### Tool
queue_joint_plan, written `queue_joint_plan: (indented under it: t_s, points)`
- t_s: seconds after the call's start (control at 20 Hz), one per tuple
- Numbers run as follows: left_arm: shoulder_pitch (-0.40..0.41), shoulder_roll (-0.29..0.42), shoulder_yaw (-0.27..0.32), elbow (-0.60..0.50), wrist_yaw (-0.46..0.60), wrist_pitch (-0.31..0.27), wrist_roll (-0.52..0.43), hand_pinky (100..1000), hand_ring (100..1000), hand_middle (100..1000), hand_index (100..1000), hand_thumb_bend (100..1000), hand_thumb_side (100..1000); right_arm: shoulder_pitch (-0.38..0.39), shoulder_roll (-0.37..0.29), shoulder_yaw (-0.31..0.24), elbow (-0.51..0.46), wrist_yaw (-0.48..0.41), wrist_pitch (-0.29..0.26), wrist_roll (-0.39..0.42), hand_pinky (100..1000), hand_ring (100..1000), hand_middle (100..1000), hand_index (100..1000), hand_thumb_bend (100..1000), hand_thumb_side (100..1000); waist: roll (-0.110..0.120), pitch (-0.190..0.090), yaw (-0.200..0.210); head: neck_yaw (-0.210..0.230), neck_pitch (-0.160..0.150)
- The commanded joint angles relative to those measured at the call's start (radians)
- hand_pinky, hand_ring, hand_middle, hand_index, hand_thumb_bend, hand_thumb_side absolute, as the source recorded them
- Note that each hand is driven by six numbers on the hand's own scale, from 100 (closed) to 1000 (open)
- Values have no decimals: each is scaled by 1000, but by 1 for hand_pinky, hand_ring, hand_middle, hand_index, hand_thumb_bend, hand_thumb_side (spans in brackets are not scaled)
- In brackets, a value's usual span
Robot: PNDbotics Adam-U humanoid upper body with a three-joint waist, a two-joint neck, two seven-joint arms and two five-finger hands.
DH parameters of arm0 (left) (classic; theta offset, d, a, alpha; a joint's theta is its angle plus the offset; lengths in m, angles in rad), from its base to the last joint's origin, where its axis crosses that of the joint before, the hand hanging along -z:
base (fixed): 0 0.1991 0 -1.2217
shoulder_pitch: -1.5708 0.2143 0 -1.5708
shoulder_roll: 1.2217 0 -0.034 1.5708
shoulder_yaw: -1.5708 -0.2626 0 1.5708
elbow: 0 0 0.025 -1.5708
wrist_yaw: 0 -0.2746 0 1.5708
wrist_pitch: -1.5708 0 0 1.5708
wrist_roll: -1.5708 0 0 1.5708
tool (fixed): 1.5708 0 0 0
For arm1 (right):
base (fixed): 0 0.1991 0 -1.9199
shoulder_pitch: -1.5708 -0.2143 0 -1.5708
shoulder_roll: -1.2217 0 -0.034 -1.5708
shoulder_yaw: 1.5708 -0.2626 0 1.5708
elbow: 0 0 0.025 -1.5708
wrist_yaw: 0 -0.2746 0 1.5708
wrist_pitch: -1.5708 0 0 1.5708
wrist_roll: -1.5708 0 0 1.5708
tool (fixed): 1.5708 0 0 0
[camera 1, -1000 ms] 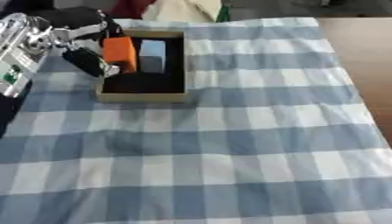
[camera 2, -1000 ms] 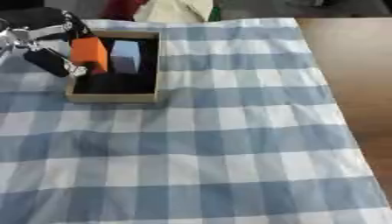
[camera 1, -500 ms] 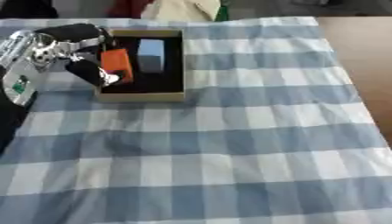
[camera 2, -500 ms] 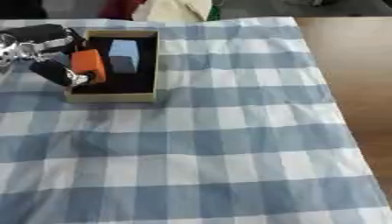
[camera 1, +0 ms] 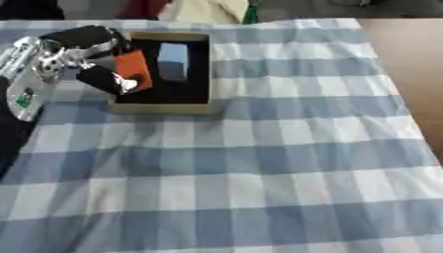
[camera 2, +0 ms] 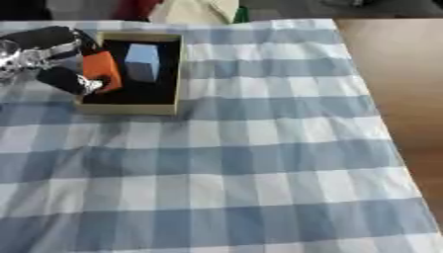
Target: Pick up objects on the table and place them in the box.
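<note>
A shallow cardboard box (camera 1: 210, 68) with a dark inside stands at the far left of the checked cloth. A pale blue block (camera 1: 172, 61) lies inside it. My left hand (camera 1: 86, 55) reaches in from the left edge, its fingers and thumb curled round an orange block (camera 1: 134, 69). It holds that block tilted at the box's left wall, partly over the dark inside. My right hand shows in no view.
The blue and white checked cloth (camera 1: 259, 168) covers the table. Bare brown tabletop (camera 2: 398, 74) runs along the right side. Pale and dark fabric things (camera 1: 207, 9) lie beyond the far edge behind the box.
My left hand has carried the orange block lower and a little nearer within the box's left side.
</note>
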Motion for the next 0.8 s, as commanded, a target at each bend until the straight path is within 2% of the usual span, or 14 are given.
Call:
queue_joint_plan:
  t_s: [0.05,0.1,0.15,0.3,0.5,0.6,0.8]
  points:
    - [-22,27,0,-31,-53,11,2,810,781,707,836,465,541,-6,-17,-12,-15,-5,3,-1,894,781,527,677,100,691,2,-23,-1,0,-1]
    - [-22,26,2,-36,-69,6,-1,815,787,715,842,482,544,-5,-16,-12,-15,-5,3,-1,894,781,527,676,100,691,2,-24,0,1,0]
    - [-23,24,3,-40,-84,0,-5,825,804,734,858,542,572,-4,-16,-12,-15,-5,4,-1,894,781,526,676,100,691,2,-25,0,1,0]
    - [-25,16,15,-49,-117,-21,-14,831,821,750,875,581,600,-1,-15,-12,-15,-3,7,2,894,780,526,676,100,695,4,-30,-1,1,3]
    - [-27,16,23,-61,-109,-37,-21,832,832,763,888,637,638,6,-12,-14,-15,0,15,2,894,774,524,675,100,698,7,-40,1,-1,6]
    - [-29,18,25,-72,-91,-39,-23,825,825,757,884,612,637,8,-11,-14,-15,0,16,3,894,772,524,675,100,697,9,-46,2,-2,8]
    - [-27,23,34,-114,-49,-26,-4,799,794,731,867,450,628,11,-9,-14,-15,2,14,2,893,772,525,675,100,693,8,-58,8,-9,16]
